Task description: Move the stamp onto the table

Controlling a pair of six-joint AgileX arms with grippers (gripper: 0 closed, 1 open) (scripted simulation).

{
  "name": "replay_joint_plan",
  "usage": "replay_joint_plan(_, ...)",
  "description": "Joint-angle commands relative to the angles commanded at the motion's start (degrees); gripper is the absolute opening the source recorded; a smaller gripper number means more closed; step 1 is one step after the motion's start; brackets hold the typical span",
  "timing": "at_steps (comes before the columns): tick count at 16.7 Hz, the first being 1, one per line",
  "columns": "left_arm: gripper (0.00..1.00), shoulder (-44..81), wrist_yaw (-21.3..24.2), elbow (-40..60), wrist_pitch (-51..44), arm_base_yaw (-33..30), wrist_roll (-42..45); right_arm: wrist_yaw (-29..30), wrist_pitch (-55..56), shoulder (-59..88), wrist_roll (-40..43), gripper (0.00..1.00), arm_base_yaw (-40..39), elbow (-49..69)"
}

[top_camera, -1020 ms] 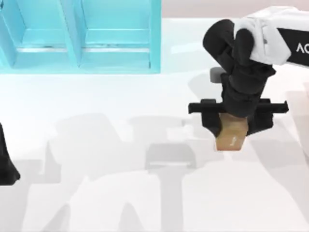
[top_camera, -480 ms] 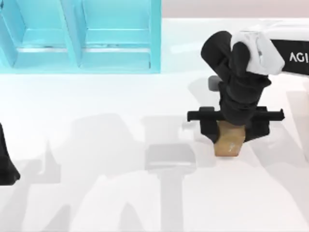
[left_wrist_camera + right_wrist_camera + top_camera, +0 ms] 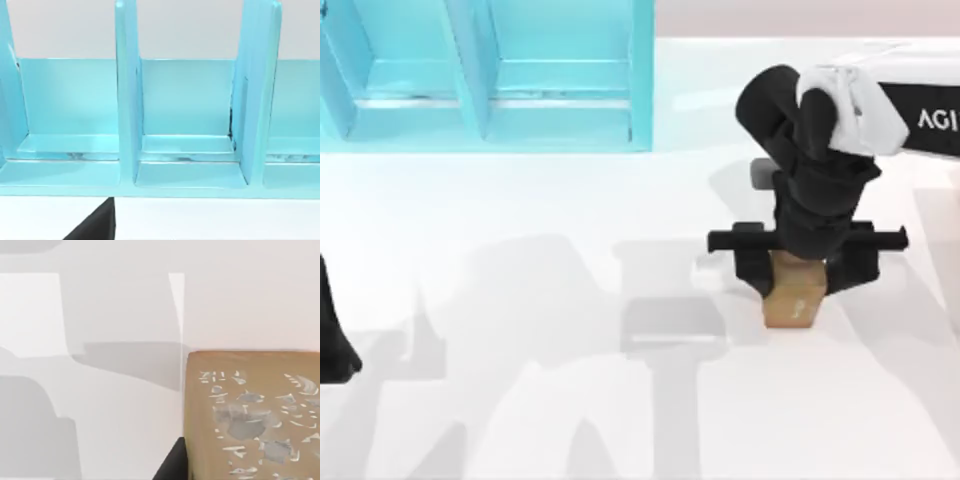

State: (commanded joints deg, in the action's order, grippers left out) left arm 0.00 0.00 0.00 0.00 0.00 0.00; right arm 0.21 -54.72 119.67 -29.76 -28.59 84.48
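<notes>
Nearest to me in the top view, at the left edge of the counter (image 3: 520,400), my left arm sat parked as a dark shape; I could not tell from it how its gripper stood. Its wrist camera looked across a strip of white counter at the turquoise shelf unit (image 3: 180,150), whose upright dividers split it into open compartments.

Further in, on the right half of the counter, I had my right gripper (image 3: 796,272) pointing down with its black crossbar running left to right. Its two black fingers (image 3: 754,268) sat on either side of the stamp (image 3: 793,300), clamped against the upper part of the block. The stamp was a tan-brown wooden block, and its lower part stuck out below the fingers toward the near edge. It lay well apart from the shelf unit, over bare white surface with grey shadows around it. I could not tell whether its underside was touching the counter or just above it.

From the right wrist camera the stamp (image 3: 250,415) sat close up, its tan face speckled with pale white and grey marks, with the plain counter (image 3: 100,315) behind it.

Farthest back, the shelf unit (image 3: 490,80) stood along the rear left of the counter, and the white and black arm reached in from the right edge.
</notes>
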Motion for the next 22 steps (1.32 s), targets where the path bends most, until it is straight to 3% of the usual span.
replay_joint_plan(4,1.00,0.00,0.00,0.00,0.00,0.00,0.00,0.00,0.00,0.00,0.00,0.98,0.00,0.00)
replay_joint_plan(5,1.00,0.00,0.00,0.00,0.00,0.00,0.00,0.00,0.00,0.00,0.00,1.00,0.00,0.00)
replay_joint_plan(15,1.00,0.00,0.00,0.00,0.00,0.00,0.00,0.00,-0.87,-0.02,0.03,1.00,0.03,0.87)
replay_joint_plan(22,1.00,0.00,0.00,0.00,0.00,0.00,0.00,-0.04,-20.71,-1.12,0.20,1.00,-0.11,18.53)
